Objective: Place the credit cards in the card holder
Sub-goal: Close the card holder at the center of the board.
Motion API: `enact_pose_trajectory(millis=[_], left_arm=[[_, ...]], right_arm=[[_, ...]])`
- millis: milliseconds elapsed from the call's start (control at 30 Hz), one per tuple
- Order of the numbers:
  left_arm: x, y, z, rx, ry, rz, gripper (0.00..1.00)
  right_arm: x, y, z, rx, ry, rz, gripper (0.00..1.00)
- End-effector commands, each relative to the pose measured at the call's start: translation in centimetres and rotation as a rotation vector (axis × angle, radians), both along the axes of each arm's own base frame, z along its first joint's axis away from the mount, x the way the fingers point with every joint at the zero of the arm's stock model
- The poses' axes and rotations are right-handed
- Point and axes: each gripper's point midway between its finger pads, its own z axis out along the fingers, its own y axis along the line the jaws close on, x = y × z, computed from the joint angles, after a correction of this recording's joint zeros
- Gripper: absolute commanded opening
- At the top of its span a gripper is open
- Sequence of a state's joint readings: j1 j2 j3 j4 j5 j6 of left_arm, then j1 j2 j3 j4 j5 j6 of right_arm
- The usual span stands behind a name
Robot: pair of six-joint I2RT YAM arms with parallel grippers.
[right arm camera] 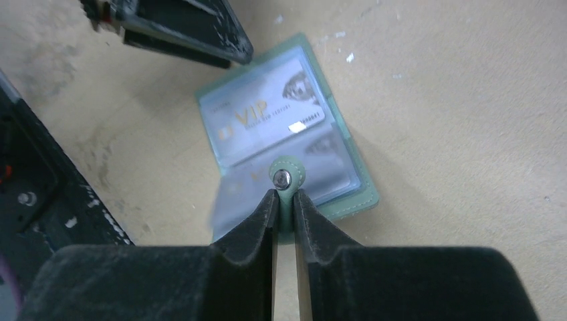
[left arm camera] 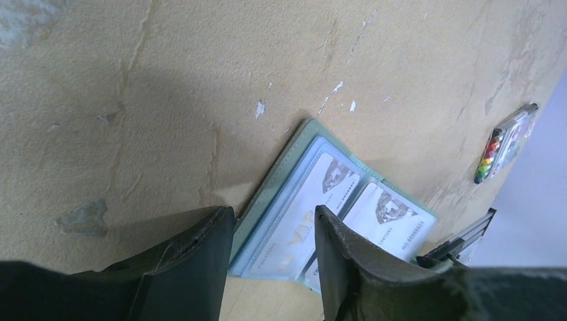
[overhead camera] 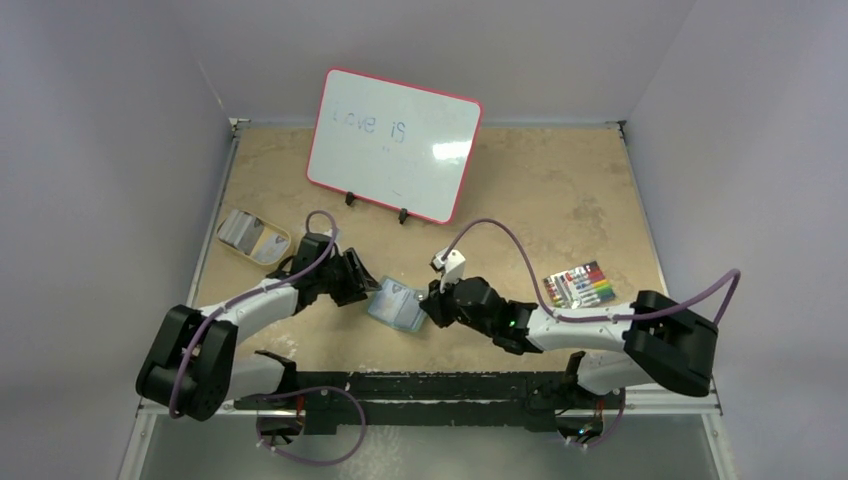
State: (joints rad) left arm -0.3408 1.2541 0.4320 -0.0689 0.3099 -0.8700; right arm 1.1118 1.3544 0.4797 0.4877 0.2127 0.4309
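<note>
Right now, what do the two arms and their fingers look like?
Both the left arm and right arm have white shells, black joints and bulky black bases. A purple cable loops along each. The fingers are matte black, wedge-shaped.

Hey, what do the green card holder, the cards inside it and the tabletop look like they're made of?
Card holder: probably soft faux leather or vinyl, matte sage green; its pockets are clear glossy plastic, reflecting light.
Snap: shiny silver, likely metal.
Cards: stiff-looking glossy plastic, pale with gold VIP lettering.
Tabletop: matte mottled tan with white chips, perhaps a coated board; unclear.
</note>
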Motion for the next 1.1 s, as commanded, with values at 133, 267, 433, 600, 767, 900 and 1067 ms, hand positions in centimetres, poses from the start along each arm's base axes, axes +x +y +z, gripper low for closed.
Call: enact_pose_trajectory(millis=[133,267,433,600,767,900,1067], left_arm=[[0.2,-0.5,-0.4,-0.026,-0.004,-0.009,0.41],[-0.2,-1.4,-0.5,-0.074,0.013,-0.026,0.42],[-0.5,-1.5,-1.1,-0.060,0.014,-0.040,0.45],[-0.7,-3.5,0.1,-0.189,0.001,-0.052,0.45],[-0.2,-5.9,3.5,-0.344,-0.054,-0.047,0.45],[-0.4,-7.6,6.0,-0.463,-0.076,-0.041,0.46],[-0.9,-9.2,7.8,-0.528,-0.097,-0.048,0.46]], right_arm=[[1.5,0.9,4.9,0.169,-0.108,-0.051,0.14],[1.6,1.0,4.0,0.167,-0.090,-0.062,0.14],[1.5,0.2,3.1,0.186,-0.074,-0.099,0.14],[1.6,-0.2,2.3,0.176,-0.065,-0.115,0.14],[1.6,-0.4,2.0,0.181,-0.064,-0.122,0.15],[1.7,-0.6,1.7,0.182,-0.064,-0.128,0.15],[1.6,-0.8,1.1,0.195,-0.056,-0.126,0.15]])
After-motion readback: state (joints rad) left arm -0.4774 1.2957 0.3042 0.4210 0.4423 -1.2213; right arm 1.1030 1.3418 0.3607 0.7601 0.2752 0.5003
